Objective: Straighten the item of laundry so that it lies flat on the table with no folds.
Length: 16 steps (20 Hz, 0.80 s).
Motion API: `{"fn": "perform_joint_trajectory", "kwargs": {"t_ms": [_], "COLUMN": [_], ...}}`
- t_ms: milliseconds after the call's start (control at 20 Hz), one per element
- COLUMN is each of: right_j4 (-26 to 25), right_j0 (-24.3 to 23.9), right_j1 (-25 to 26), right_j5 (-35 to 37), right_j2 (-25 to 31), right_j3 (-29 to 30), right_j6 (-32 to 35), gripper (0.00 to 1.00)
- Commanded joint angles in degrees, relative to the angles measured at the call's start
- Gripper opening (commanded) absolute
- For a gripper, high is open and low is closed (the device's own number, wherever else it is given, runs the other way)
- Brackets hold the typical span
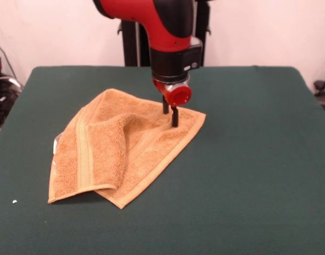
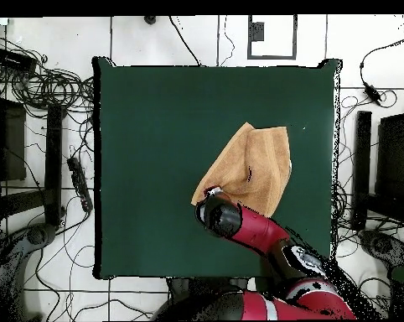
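The bench [image 1: 258, 175], covered in dark green cloth, fills the front view, and a tiny white speck [image 1: 14, 201] lies on the cloth near the towel's lowest left corner. The golden-tan towel [image 1: 114, 151] lies on the bench, not flat: its left part is doubled over, with a rounded fold edge lifted off the cloth at the front and a soft ridge running up its middle. A woven band stripe [image 1: 84, 154] runs along the folded left side, and another follows the right-hand edge toward the towel's right corner. Something pale, perhaps a label, peeks out at the towel's left edge; it is too small to tell.

The hand [image 1: 170, 112] comes straight down onto the towel's far right corner, below a round red cap on the arm's wrist. Two dark fingers [image 1: 174, 117] stand close together with their tips pressing into the terry, and the cloth puckers toward them; they are open, not pinched on the towel.

From overhead, the towel [image 2: 257, 163] lies in the right half of the bench [image 2: 155, 126], and the red arm [image 2: 247, 226] covers the towel's corner nearest the robot's base.
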Motion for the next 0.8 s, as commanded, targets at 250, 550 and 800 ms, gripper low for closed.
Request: {"fn": "perform_joint_trajectory", "kwargs": {"t_ms": [250,550,800], "right_j4": [4.1,3.7,4.1], "right_j0": [0.3,0.5,1.5], "right_j1": [13.0,14.7,14.4], "right_j5": [-11.2,-12.7,-11.2], "right_j2": [12.7,13.1,12.0], "right_j3": [-2.9,-4.0,-4.6], "right_j6": [12.2,12.1,11.3], "gripper": [1.00,0.00,0.00]}}
